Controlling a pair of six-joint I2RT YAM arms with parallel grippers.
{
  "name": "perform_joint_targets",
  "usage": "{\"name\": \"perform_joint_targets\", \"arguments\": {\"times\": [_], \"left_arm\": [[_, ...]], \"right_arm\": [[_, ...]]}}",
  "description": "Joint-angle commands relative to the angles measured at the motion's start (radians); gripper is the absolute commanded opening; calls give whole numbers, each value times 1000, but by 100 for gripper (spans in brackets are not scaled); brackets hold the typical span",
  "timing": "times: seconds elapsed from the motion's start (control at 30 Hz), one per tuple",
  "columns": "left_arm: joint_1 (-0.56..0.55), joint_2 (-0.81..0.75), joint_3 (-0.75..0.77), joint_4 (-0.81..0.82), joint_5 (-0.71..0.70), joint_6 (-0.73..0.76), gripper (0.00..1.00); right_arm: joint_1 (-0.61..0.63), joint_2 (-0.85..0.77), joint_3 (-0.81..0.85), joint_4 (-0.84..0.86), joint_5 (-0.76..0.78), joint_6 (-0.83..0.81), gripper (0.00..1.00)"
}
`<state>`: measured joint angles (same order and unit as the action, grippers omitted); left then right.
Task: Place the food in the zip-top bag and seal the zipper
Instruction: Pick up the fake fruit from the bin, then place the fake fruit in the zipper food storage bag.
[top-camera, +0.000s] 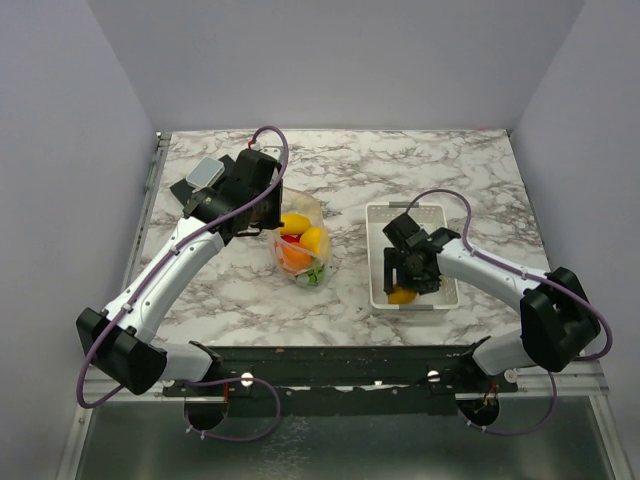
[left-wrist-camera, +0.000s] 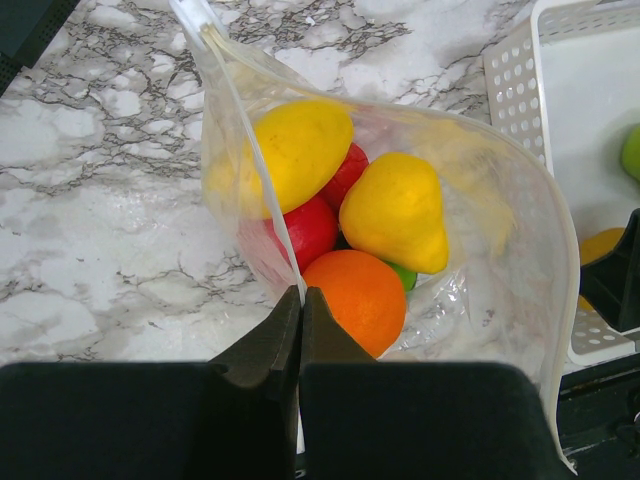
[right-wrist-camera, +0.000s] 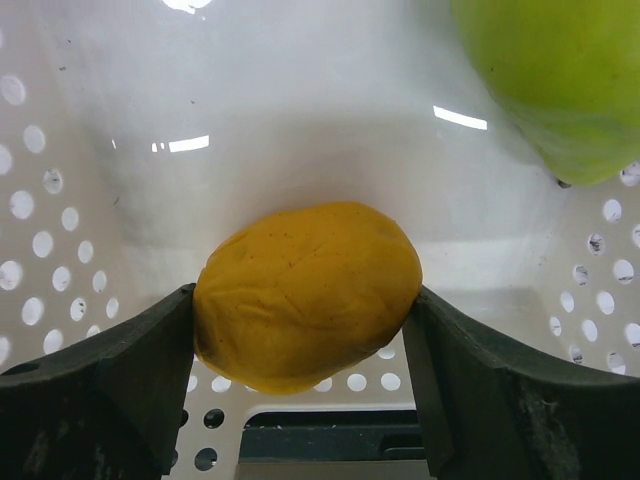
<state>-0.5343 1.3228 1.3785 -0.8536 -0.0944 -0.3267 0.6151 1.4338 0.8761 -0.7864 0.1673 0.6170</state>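
Observation:
The clear zip-top bag (top-camera: 300, 248) lies mid-table with its mouth held open. Inside it show a yellow lemon (left-wrist-camera: 295, 150), a yellow pear (left-wrist-camera: 395, 210), red fruit (left-wrist-camera: 310, 228), an orange (left-wrist-camera: 360, 298) and a bit of green. My left gripper (left-wrist-camera: 301, 300) is shut on the bag's mouth edge with the zipper strip (left-wrist-camera: 250, 150). My right gripper (right-wrist-camera: 305, 310) is down inside the white tray (top-camera: 378, 215), its fingers (right-wrist-camera: 120, 370) pressed on both sides of a yellow-orange fruit (right-wrist-camera: 305, 290), which also shows in the top view (top-camera: 402, 294). A green fruit (right-wrist-camera: 560, 80) lies further back in the tray.
The tray's perforated walls (right-wrist-camera: 40, 260) close in around the right gripper. The tray's corner (left-wrist-camera: 520, 80) stands just right of the bag. Grey walls bound the marble table (top-camera: 470, 170) on three sides.

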Motion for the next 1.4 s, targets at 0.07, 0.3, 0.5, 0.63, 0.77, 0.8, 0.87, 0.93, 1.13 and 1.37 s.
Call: {"name": "perform_joint_targets", "arguments": {"times": [0.07,0.3,0.5,0.63,0.77,0.8,0.87,0.93,1.13,1.37], "left_arm": [[0,-9,-6,19,7,17,0],[0,-4,4,15,8,16,0],[0,4,12,16,15,14,0],[0,6,16,15,15,16,0],[0,8,21,15,16,18,0],[0,9,22,15,16,17,0],[0,9,22,14,15,19,0],[0,9,22,15,15,20,0],[0,7,26,15,15,20,0],[0,20,46,13,12,31,0]], "right_arm": [[-3,-11,56,-2,59,6,50],[-3,-57,135,-63,111,-9,45],[-4,-97,266,-124,118,-48,43],[-3,-115,345,-123,78,-102,43],[-3,-104,421,-116,50,-136,42],[-3,-97,443,-121,41,-145,42],[-3,-85,481,-117,16,-163,41],[-2,-82,508,-99,-13,-179,40],[15,-83,602,-24,-113,-253,40],[56,-47,711,21,-193,-353,40]]}}
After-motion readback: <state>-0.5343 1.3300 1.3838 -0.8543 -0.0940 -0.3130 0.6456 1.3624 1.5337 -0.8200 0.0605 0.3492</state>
